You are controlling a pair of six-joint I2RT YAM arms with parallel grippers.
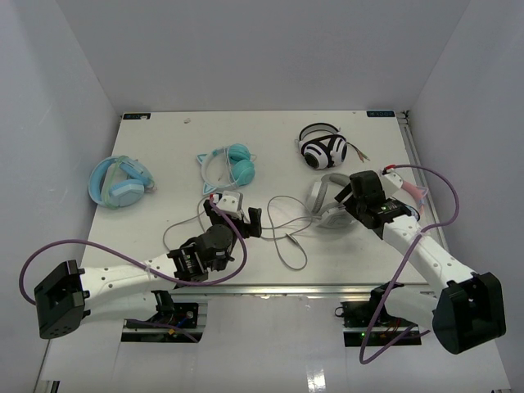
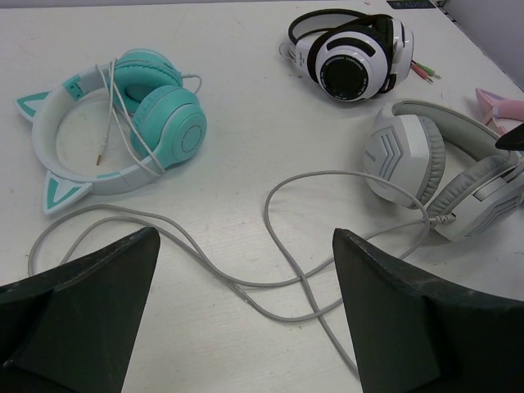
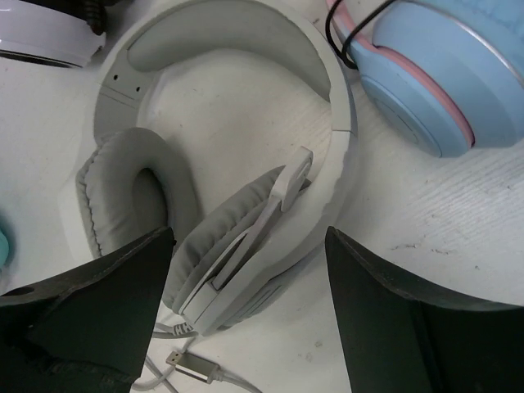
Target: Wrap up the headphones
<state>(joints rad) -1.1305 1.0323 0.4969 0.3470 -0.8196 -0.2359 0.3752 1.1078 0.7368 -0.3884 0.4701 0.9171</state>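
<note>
Right gripper (image 3: 250,233): the fingers are set wide apart, one on each side of a padded cup of the headphones (image 3: 246,205), with clear gaps visible; nothing is gripped. The grey-white headband is seen arching across the top of the right wrist view. A blue-and-pink headset (image 3: 442,74) is noted just beside that headband at upper right, and a USB plug (image 3: 192,367) lies at the bottom edge.

Left gripper (image 2: 246,237): the fingers are spread fully and nothing is held. The thin grey cable (image 2: 327,173) is found looping loosely over the table (image 1: 246,139) between and beyond the fingers, running to the headphones at right of the left wrist view. A teal cat-ear headset (image 2: 123,123) is recorded at upper left, and a black-and-white headset (image 2: 352,57) at the top, both apart from the cable.
</note>
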